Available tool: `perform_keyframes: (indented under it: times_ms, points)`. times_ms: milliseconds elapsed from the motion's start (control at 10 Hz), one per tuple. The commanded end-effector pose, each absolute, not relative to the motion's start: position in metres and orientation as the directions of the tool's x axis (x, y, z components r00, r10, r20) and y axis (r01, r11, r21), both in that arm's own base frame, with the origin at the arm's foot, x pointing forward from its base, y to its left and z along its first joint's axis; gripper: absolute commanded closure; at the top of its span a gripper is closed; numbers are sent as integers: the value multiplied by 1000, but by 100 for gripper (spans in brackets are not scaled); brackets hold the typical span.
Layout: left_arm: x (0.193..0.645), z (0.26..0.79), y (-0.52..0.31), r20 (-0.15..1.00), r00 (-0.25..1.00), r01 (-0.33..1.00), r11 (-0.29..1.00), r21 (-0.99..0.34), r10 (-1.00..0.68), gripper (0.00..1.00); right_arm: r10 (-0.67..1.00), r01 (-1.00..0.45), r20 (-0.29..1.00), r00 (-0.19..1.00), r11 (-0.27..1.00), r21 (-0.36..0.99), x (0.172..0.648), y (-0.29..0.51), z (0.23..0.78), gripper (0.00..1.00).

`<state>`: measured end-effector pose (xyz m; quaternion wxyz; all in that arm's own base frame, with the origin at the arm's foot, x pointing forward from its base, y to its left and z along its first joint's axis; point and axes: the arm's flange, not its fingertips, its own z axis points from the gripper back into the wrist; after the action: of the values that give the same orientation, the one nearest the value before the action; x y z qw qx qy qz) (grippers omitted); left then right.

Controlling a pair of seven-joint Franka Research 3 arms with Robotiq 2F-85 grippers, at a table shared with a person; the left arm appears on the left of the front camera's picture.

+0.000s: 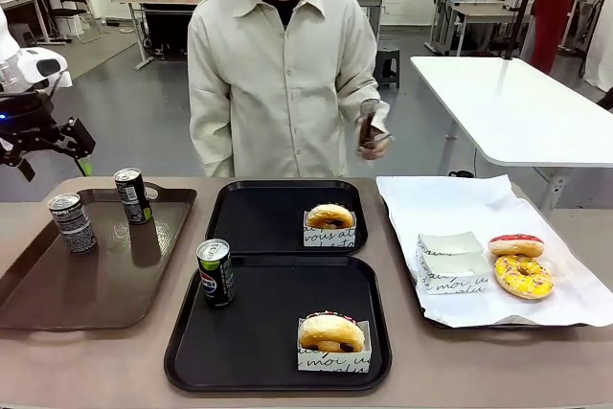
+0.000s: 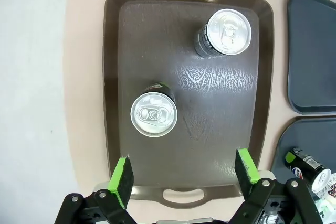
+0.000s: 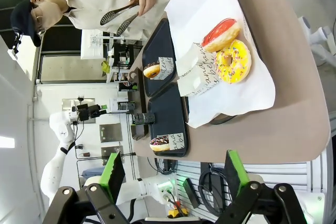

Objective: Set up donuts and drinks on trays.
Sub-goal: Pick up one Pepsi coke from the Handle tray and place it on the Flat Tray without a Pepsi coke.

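Hanging wide open and empty over the brown tray [image 2: 210,108], my left gripper [image 2: 184,170] should drop straight around the nearer can [image 2: 154,114].

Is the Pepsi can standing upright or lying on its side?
Upright. The Pepsi can stands on its base in the far left corner of the near black tray, with its top facing up.

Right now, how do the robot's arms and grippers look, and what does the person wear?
The left arm is white with rounded links. The left gripper and right gripper are black, with bolted finger links and bright green pads. The person wears a cream long-sleeved shirt with a collar.
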<state>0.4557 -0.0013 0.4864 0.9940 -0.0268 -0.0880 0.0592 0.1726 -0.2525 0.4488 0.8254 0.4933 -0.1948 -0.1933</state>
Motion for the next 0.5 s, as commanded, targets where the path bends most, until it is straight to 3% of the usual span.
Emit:
perform_keyframes:
  times_ms: [0, 400]
  points:
    - [456, 482, 1, 166, 982, -84, 995, -49, 91, 0, -506, 106, 142, 851, 431, 896, 172, -253, 449, 0]
    - [477, 476, 11, 161, 979, -114, 992, -59, 122, 0, -506, 106, 142, 851, 431, 896, 172, -253, 449, 0]
